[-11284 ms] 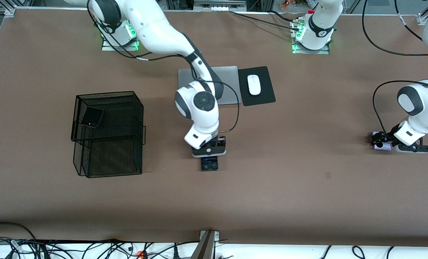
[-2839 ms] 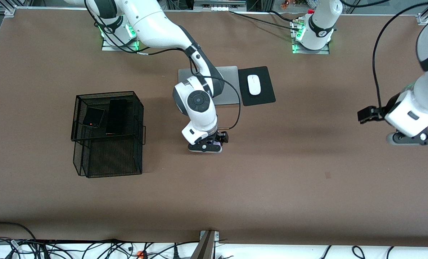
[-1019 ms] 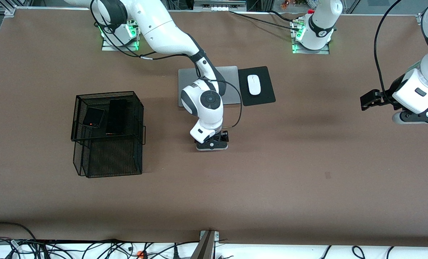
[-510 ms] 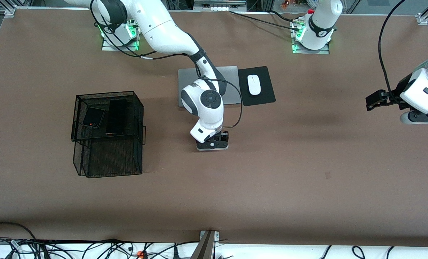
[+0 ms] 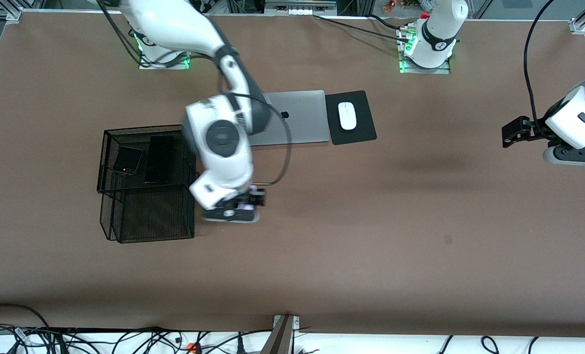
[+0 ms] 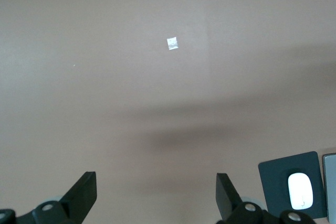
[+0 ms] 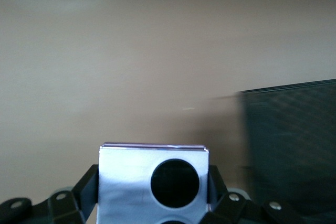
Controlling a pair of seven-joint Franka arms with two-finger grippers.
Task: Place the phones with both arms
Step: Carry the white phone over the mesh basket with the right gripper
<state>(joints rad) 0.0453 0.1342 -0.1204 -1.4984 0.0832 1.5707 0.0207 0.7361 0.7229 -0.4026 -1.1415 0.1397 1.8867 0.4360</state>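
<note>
**Lilac phone in the right gripper, beside the mesh basket**

Where you look from the front, your right gripper [image 5: 237, 210] hangs over the table [image 5: 371, 246] just beside the black mesh basket [image 5: 147, 184], clenched on the lilac-white phone [image 5: 249, 206], of which only a pale sliver shows. The folded black phone [image 5: 127, 161] and the slim black phone [image 5: 160, 159] lie side by side on the basket's upper tier. You can make out a dark logo on the grey laptop [image 5: 297, 118]; no writing is readable. The white mouse [image 5: 347, 115] sits on a black pad [image 5: 351, 118] beside it. Your left gripper [image 5: 517, 132] waits in the air at the left arm's end of the table.

From the left wrist, its fingers [image 6: 84, 195] stand wide apart with nothing between them, and a small pale square [image 6: 172, 43] lies on the table.

From the right wrist, you see the phone's lilac face and one round lens [image 7: 175, 183] between the fingers, with the basket's mesh wall close by.
</note>
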